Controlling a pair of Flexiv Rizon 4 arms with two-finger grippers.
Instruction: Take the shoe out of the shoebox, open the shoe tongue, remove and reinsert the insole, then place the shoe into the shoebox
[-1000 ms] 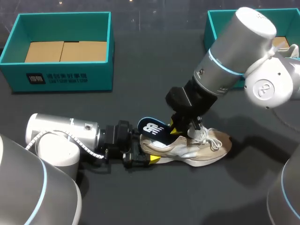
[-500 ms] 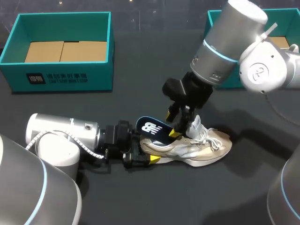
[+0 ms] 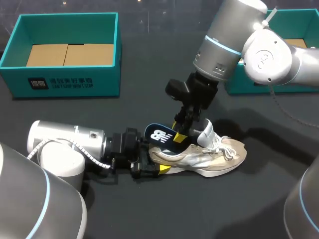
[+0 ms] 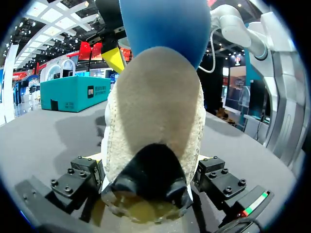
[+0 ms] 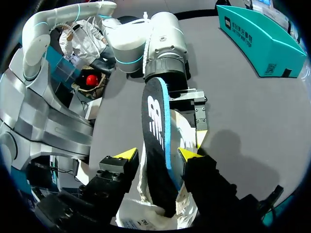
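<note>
A beige shoe (image 3: pixel 209 158) stands on its sole on the dark table, its tongue (image 3: pixel 207 131) standing up. A dark blue insole (image 3: pixel 162 135) sticks out of its heel opening. My left gripper (image 3: pixel 152 160) is shut on the shoe's heel (image 4: pixel 155 126), one finger on each side. My right gripper (image 3: pixel 179 132) hangs over the shoe's opening. In the right wrist view my right gripper (image 5: pixel 158 154) is open with the insole (image 5: pixel 156 131) standing between its yellow tips, against one finger and just apart from the other.
A teal shoebox (image 3: pixel 67 17) with a cardboard floor stands at the back left. A second teal box (image 3: pixel 230 35) sits at the back right, partly behind my right arm. The left arm lies low along the table's front left.
My right gripper has left the tongue, lifted and moved left to the insole, opening on the way. The tongue now stands free. The left gripper and the shoe have stayed put.
</note>
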